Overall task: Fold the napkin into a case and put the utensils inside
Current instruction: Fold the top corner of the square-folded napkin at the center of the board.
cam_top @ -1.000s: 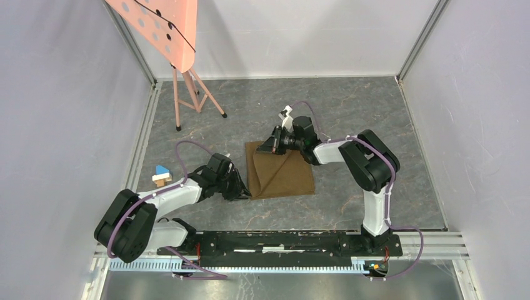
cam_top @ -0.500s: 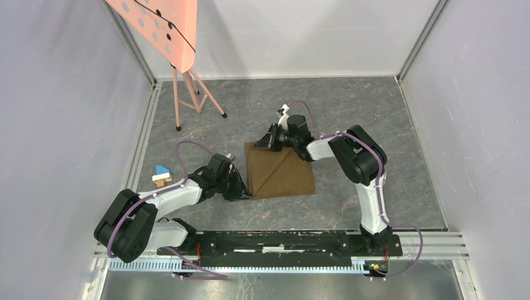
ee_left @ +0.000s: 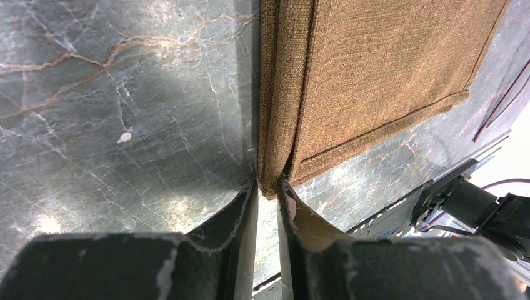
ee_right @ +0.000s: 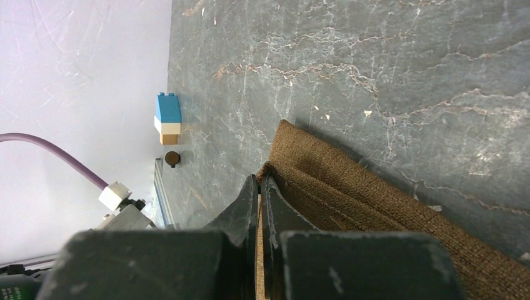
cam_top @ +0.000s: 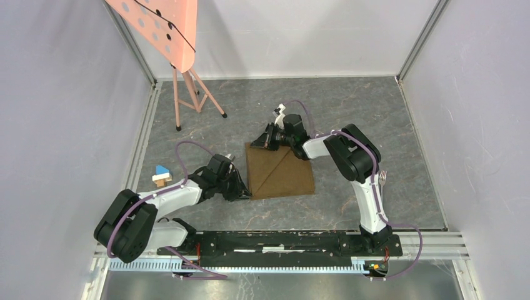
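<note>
The tan-brown napkin (cam_top: 287,176) lies folded on the grey table with a diagonal crease across its top layer. My left gripper (cam_top: 244,192) is at its near-left corner; in the left wrist view it (ee_left: 269,186) is shut on the napkin's (ee_left: 375,69) thick folded edge. My right gripper (cam_top: 257,142) is low at the far-left corner; the right wrist view shows it (ee_right: 260,179) shut on that corner of the napkin (ee_right: 350,200). A silvery utensil (cam_top: 383,177) peeks out beside my right arm's upright link; the rest of it is hidden.
A small blue-and-wood block (cam_top: 162,175) sits beyond my left forearm and appears again as the block (ee_right: 167,119) in the right wrist view. A pink stand (cam_top: 184,94) stands at the back left. Walls close in three sides.
My right gripper has carried the napkin's corner to the left and down, laying the raised fold flat at the far-left corner. The left gripper has held still on its corner.
</note>
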